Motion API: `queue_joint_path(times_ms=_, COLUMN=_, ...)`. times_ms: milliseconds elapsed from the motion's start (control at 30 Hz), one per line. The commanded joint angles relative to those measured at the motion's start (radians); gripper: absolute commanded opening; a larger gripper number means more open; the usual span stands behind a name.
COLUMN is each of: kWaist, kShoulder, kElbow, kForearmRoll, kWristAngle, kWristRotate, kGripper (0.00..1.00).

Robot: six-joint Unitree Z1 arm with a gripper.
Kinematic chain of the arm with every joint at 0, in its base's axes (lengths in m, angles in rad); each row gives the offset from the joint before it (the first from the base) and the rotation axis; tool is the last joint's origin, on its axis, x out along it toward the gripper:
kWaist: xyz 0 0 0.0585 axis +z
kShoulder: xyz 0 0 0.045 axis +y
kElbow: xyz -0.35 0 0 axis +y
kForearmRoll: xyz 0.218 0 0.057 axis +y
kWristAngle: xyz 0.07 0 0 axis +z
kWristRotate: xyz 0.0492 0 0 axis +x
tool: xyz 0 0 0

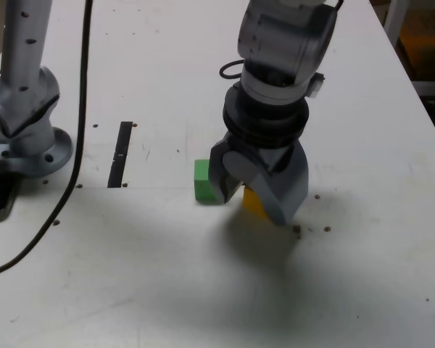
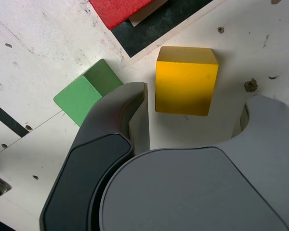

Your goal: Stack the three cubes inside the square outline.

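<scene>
Grey arm (image 1: 286, 43), black wrist collar, grey tool (image 1: 255, 197), black cable loop.

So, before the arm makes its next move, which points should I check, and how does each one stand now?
1. Gripper open: ok, the fingers stand apart.
2. Yellow cube between the fingers: ok, with a gap on each side, not yet gripped.
3. Green cube out of the way: not ok, it sits right behind one finger and may get pushed.
4. Red cube on the outline: ok as far as seen; only a part of each shows in the wrist view.
5. Yellow cube flat on the table: ok.
</scene>
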Motion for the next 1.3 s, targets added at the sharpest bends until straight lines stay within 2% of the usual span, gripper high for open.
queue_joint_path(times_ms=0, kWaist=0.000, kShoulder=0.003, kElbow=0.005, kForearmRoll=-0.002, kWristAngle=0.003, kWristRotate=0.002, kGripper=0.73)
queue_joint_path(times_ms=433, kWaist=0.001, kShoulder=0.024, kElbow=0.036, kForearmRoll=-0.042, kWristAngle=-0.001, kWristRotate=0.002, kGripper=0.72)
queue_joint_path(times_ms=533, kWaist=0.000, kShoulder=0.031, kElbow=0.038, kForearmRoll=-0.044, kWristAngle=-0.002, kWristRotate=0.002, kGripper=0.64)
queue_joint_path(times_ms=700, kWaist=0.001, kShoulder=0.041, kElbow=0.036, kForearmRoll=-0.065, kWristAngle=-0.004, kWristRotate=0.002, kGripper=0.37)
queue_joint_path(times_ms=833, kWaist=0.001, kShoulder=0.044, kElbow=0.031, kForearmRoll=-0.090, kWristAngle=-0.008, kWristRotate=0.002, kGripper=0.25)
queue_joint_path(times_ms=967, kWaist=0.000, kShoulder=0.047, kElbow=0.025, kForearmRoll=-0.101, kWristAngle=-0.017, kWristRotate=0.003, kGripper=0.21)
queue_joint_path(times_ms=1267, kWaist=-0.004, kShoulder=0.022, kElbow=0.023, kForearmRoll=-0.093, kWristAngle=-0.041, kWristRotate=-0.005, kGripper=0.20)
